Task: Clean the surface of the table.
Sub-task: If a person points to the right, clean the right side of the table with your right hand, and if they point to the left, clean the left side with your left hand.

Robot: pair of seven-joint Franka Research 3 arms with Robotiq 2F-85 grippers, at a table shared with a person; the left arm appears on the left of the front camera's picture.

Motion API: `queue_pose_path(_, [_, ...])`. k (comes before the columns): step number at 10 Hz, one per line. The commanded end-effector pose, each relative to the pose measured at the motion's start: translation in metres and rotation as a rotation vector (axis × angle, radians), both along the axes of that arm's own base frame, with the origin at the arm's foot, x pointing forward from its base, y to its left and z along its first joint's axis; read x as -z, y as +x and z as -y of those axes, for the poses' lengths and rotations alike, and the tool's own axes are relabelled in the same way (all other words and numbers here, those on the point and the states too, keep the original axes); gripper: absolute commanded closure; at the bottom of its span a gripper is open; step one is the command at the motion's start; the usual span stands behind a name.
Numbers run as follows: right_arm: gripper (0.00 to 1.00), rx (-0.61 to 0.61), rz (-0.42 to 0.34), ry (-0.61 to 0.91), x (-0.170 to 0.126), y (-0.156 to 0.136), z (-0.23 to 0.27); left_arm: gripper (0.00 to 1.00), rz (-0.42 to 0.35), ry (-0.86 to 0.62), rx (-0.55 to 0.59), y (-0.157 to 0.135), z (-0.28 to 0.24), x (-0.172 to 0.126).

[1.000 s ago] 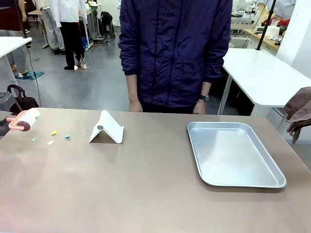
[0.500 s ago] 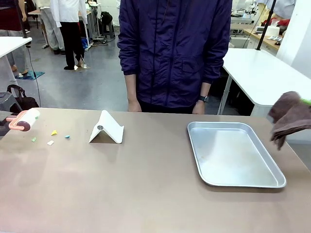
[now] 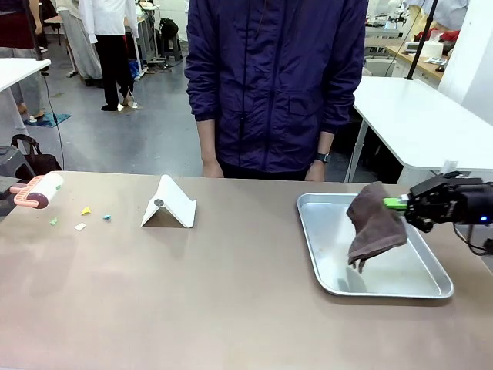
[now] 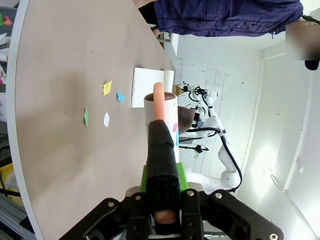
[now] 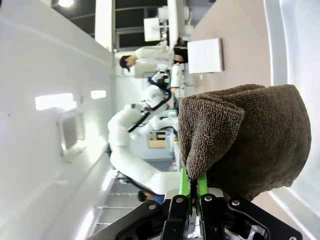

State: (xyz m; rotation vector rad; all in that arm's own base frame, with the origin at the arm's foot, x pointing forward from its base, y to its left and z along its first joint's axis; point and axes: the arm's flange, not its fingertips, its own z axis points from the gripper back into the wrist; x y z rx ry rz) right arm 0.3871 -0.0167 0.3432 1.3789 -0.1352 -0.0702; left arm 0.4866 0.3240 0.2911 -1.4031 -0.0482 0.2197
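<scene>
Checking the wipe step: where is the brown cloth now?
In the front view the cloth hangs at the right, over the tray, pinched in the jaws of the right gripper.

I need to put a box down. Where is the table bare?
The whole near strip of the table is bare, and so is the middle between the white stand and the tray. Crowded: paper scraps and roller at far left; cloth hangs over the tray.

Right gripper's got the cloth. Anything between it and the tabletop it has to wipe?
Yes: the metal tray lies directly under the brown cloth held by the right gripper. The bare table lies to the left of the tray.
</scene>
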Motion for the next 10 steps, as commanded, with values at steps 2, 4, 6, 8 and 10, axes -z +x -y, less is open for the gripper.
queue_pose_path(2, [0.94,0.014,0.086,-0.077,0.022,0.000,-0.049,1.00,0.015,0.006,0.015,-0.002,0.001,-0.003])
queue_pose_path(4, [0.94,0.017,0.123,-0.139,0.037,0.001,-0.074,1.00,0.015,0.006,0.015,-0.002,0.001,-0.003])
queue_pose_path(6, [0.94,0.034,0.201,-0.288,0.055,0.001,-0.090,1.00,0.015,0.006,0.015,-0.002,0.001,-0.003])
queue_pose_path(8, [0.94,0.034,0.251,-0.382,0.069,0.001,-0.099,1.00,0.015,0.006,0.015,-0.002,0.001,-0.003])
queue_pose_path(10, [0.94,0.031,0.312,-0.486,0.078,0.000,-0.109,1.00,0.015,0.006,0.015,-0.002,0.001,-0.003])
